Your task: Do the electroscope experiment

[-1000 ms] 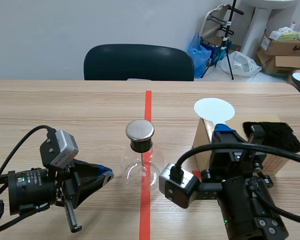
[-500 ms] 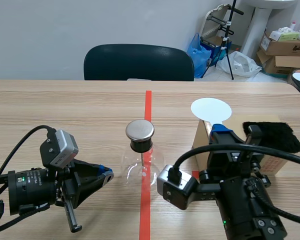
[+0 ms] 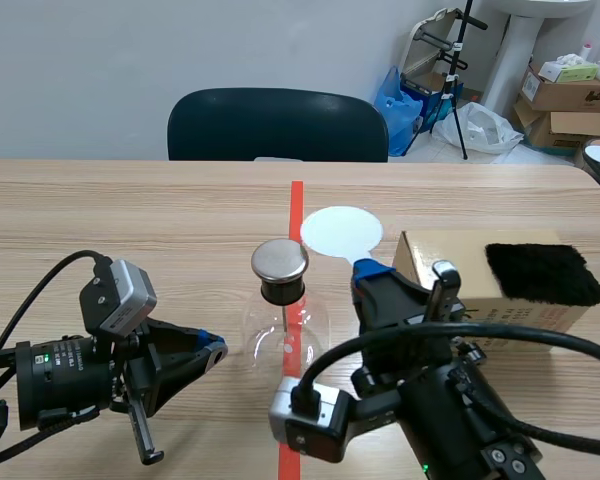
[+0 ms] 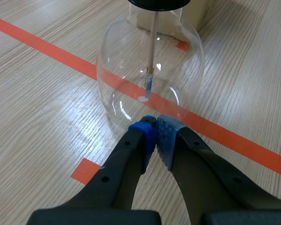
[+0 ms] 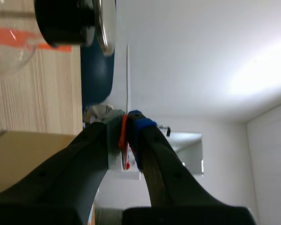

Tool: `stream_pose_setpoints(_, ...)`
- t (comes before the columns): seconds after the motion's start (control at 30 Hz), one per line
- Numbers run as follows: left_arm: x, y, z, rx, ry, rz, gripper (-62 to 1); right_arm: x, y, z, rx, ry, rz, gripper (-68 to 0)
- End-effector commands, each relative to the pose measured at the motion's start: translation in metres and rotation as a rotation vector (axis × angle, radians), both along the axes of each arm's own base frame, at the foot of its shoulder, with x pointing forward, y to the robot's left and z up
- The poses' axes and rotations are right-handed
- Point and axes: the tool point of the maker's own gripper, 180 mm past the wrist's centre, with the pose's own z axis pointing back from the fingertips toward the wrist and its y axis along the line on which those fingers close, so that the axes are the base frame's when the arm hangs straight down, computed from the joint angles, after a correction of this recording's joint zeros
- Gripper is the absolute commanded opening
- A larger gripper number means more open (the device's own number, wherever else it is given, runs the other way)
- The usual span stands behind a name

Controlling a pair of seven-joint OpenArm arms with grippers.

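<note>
Here we see the electroscope [image 3: 275, 325], a round glass flask with a black stopper and a flat metal cap [image 3: 280, 259]. It stands at the middle of the table [image 3: 130, 220], on the orange-red tape line [image 3: 296, 205]. In the left wrist view a thin rod [image 4: 152, 42] hangs from the stopper inside the glass, with a small strip at its end.

The left gripper [image 3: 214, 349] lies low to the left of the flask. Its pads are clenched together on nothing, and their tips are just beside the flask's lower wall.

The right gripper [image 3: 372, 270] comes in from the near right and is clamped on the handle of a white disc [image 3: 341, 230]. The disc stands just right of the metal cap and a little farther away; we cannot tell whether the two touch.

To the right sits a cardboard box [image 3: 450, 262] with a black fur pad [image 3: 536, 272] on top. A dark chair [image 3: 278, 124] stands at the far side.
</note>
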Motion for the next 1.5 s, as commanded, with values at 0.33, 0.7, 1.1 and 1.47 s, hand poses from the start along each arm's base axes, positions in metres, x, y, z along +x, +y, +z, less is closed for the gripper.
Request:
stream_pose_setpoints(0.33, 0.003, -0.004, 0.008, -0.029, -0.019, 0.003, -57.1, -0.016, 0.027, 0.004, -0.005, -0.019, 0.192, -66.6)
stream_pose_setpoints(0.7, 0.003, -0.004, 0.008, -0.029, -0.019, 0.003, -57.1, -0.019, 0.032, 0.004, -0.007, -0.018, 0.226, -66.6)
stream_pose_setpoints(1.1, 0.003, -0.004, 0.008, -0.029, -0.018, 0.003, -57.1, -0.019, 0.032, 0.004, -0.007, -0.018, 0.226, -66.6)
stream_pose_setpoints(1.47, 0.003, -0.003, 0.008, -0.028, -0.018, 0.003, -57.1, -0.018, 0.031, 0.004, -0.007, -0.018, 0.217, -66.6)
